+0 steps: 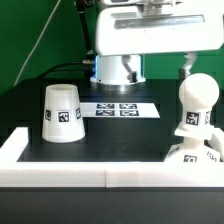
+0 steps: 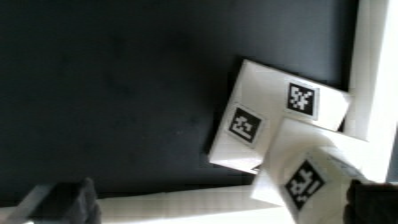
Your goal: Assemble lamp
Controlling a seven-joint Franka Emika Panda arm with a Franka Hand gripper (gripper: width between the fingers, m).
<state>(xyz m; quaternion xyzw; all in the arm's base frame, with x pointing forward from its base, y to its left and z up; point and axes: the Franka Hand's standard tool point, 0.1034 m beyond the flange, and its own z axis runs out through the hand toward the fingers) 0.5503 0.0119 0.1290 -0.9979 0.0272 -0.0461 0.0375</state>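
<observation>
The white bulb (image 1: pixel 193 103) stands upright on the flat square base (image 1: pixel 196 152) at the exterior view's right, near the front wall. The tapered shade (image 1: pixel 60 112) stands mouth down at the exterior view's left. My gripper hangs above the bulb, with one dark finger (image 1: pixel 186 66) showing just over its top. In the wrist view the gripper (image 2: pixel 217 205) is open and empty. Its fingers stand wide apart, and the tagged bulb (image 2: pixel 306 178) lies close to one finger (image 2: pixel 374 197). The base (image 2: pixel 267 115) lies beyond it on the black table.
The marker board (image 1: pixel 118 108) lies flat between the shade and the bulb, in front of the arm's base (image 1: pixel 118 68). A low white wall (image 1: pixel 90 178) runs along the front edge and up the left side (image 1: pixel 15 143) of the black table.
</observation>
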